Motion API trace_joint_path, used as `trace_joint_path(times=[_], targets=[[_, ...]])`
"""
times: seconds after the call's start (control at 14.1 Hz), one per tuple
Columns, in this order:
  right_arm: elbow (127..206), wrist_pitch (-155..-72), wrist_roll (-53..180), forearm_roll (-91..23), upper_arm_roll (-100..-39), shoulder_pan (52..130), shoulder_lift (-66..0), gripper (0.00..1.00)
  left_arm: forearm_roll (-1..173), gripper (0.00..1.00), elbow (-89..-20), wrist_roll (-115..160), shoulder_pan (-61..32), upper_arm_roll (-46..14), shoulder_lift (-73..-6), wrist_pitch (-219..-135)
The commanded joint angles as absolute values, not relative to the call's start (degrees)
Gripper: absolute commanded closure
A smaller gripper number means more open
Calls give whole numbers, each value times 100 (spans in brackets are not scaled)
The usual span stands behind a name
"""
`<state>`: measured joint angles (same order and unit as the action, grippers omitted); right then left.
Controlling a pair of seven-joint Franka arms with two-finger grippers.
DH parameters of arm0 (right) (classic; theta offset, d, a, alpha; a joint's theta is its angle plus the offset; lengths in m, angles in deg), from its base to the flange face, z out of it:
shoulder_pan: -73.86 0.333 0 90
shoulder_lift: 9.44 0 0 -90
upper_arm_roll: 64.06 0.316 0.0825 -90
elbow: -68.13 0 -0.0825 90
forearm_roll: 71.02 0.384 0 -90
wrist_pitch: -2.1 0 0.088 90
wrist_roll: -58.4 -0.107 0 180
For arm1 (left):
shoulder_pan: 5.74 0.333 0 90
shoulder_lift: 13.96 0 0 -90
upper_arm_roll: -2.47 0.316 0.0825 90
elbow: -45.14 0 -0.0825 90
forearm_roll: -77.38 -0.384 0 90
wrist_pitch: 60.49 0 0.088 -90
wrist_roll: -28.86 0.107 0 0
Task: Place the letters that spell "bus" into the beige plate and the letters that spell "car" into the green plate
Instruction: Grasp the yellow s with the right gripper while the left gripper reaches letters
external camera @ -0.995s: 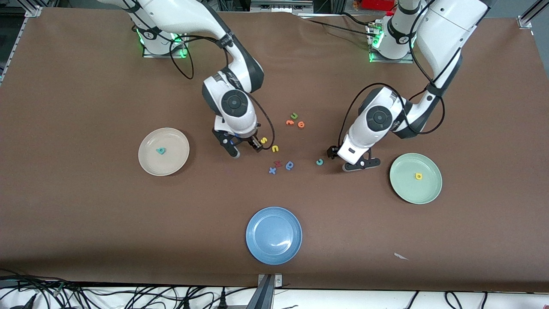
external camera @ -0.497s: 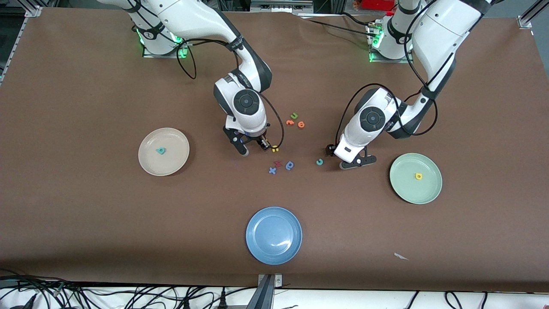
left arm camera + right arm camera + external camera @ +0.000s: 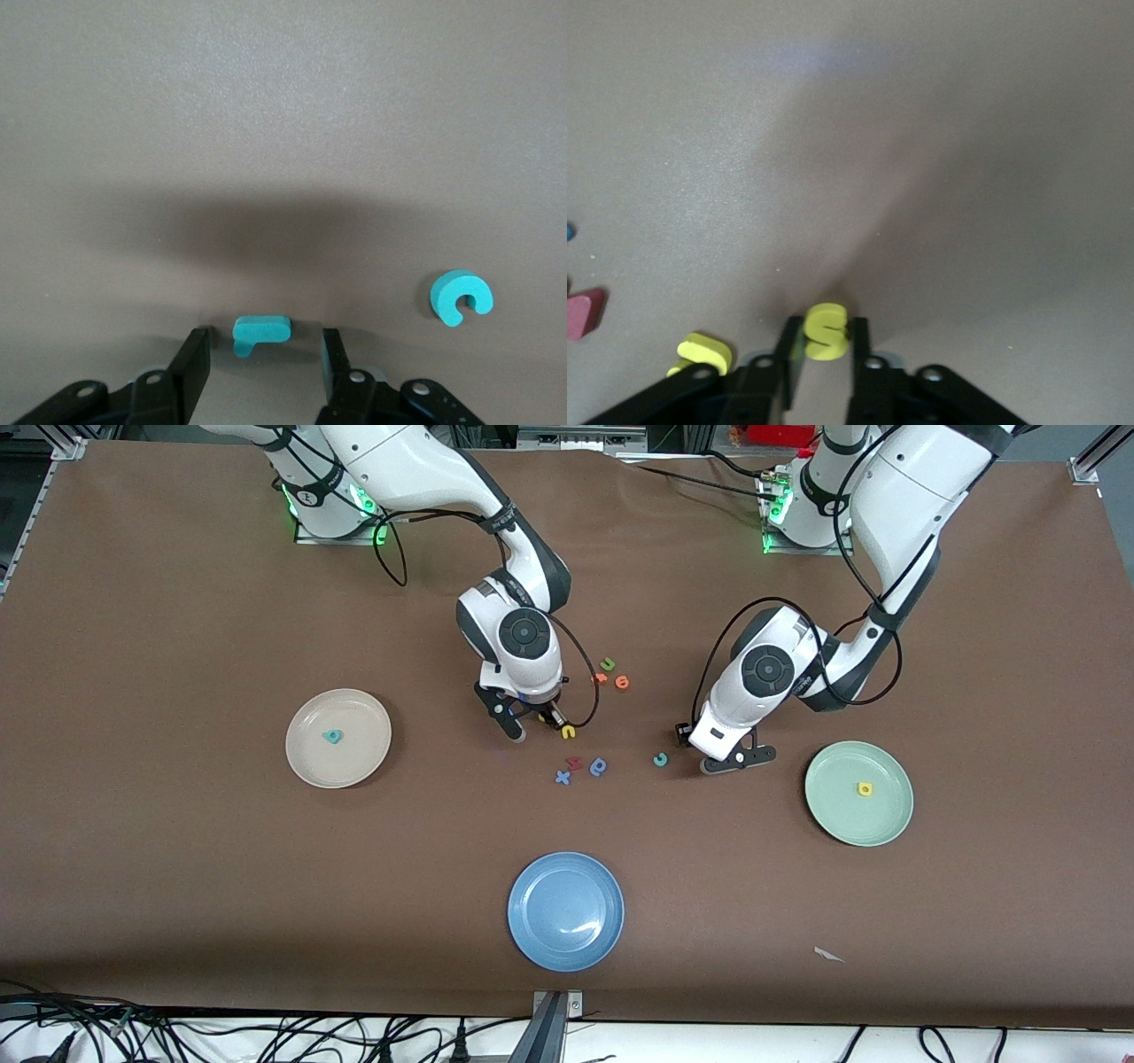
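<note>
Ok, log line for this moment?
right end effector: closing on yellow s | left end effector: astride teal r, not clamped

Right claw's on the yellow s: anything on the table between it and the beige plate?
Nothing visible. The right claw is closing on the yellow s, and only bare table lies between it and the beige plate. The yellow u lies beside the claw, toward the left arm's end.

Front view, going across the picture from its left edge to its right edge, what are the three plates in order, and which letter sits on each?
beige plate with the teal letter on it → blue plate, no letter on it → green plate with the yellow letter on it.
</note>
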<state>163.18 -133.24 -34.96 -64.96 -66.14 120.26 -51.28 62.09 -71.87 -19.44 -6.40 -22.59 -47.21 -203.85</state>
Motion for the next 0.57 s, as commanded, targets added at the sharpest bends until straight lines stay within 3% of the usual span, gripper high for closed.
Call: trace_joint_path(times=[0.0,0.5], targets=[[16209,-13430,-3564,-6487,-6661,12088,-5285,85,6024,49,-7131,-2089,-680,-2231,-4789,-20376],[16200,-13134,-3380,-6496,-6801,12062,-5031,87,5980,65,-7131,-2071,-662,-2214,-4824,-20376]])
